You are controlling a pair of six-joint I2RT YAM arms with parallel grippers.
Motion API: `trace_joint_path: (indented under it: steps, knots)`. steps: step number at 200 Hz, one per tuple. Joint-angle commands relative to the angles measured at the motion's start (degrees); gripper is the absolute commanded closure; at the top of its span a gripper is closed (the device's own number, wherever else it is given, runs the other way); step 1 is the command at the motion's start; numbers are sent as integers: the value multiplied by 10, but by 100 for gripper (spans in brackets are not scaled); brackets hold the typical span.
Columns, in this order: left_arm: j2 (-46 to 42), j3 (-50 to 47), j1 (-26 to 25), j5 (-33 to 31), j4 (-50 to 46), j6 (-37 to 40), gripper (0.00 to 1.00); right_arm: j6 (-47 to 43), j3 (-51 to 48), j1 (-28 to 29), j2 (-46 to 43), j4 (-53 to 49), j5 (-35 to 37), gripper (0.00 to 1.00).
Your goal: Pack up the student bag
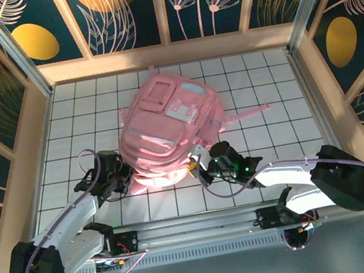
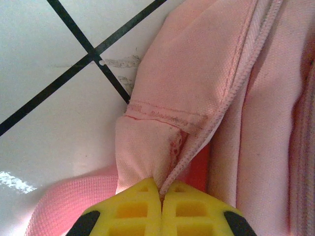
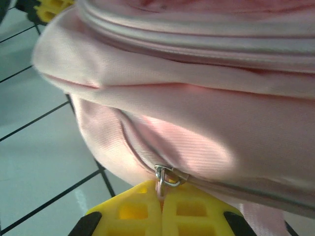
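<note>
The pink student bag (image 1: 170, 128) lies flat in the middle of the gridded table, front pockets up, one strap trailing right. My left gripper (image 1: 125, 180) is shut at the bag's near left corner, its yellow fingers (image 2: 133, 209) pinching a fold of pink fabric and seam edge (image 2: 162, 162). My right gripper (image 1: 195, 169) is shut at the bag's near right edge, and its yellow fingers (image 3: 189, 206) clamp the metal zipper pull (image 3: 167, 177) of the bag's main zipper. The bag's pink fabric (image 3: 197, 113) bulges just above that pull.
Wooden walls (image 1: 169, 54) with patterned panels ring the white gridded table (image 1: 272, 136). A loose pink strap (image 1: 247, 112) lies to the right of the bag. Another strap piece (image 2: 59, 196) lies on the table by the left fingers.
</note>
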Motion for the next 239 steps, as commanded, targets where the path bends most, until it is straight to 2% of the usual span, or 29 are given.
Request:
trace_joint_path:
  steps: [1, 57, 84, 115, 157, 203, 213, 239]
  knots:
    - [-21, -12, 0, 11, 44, -25, 100, -28, 23, 36, 9, 41, -18, 100]
    - [-36, -14, 0, 11, 50, -35, 100, -12, 88, 98, 72, 34, -13, 100]
    - [-42, -16, 0, 18, 59, -39, 100, 7, 141, 129, 132, 7, 29, 100]
    - [-59, -21, -2, 18, 61, -42, 100, 33, 179, 138, 179, -16, 78, 100]
    - [-61, -26, -24, 14, 83, -48, 100, 26, 165, 121, 143, -17, 110, 100]
    - [22, 28, -103, -18, 138, -54, 100, 17, 124, 32, 63, -45, 106, 100]
    - [38, 46, -111, -26, 140, -55, 100, -3, 119, 31, 54, -59, 106, 100]
    - [51, 51, -125, -41, 188, -78, 100, -31, 105, 64, 43, -72, 51, 100]
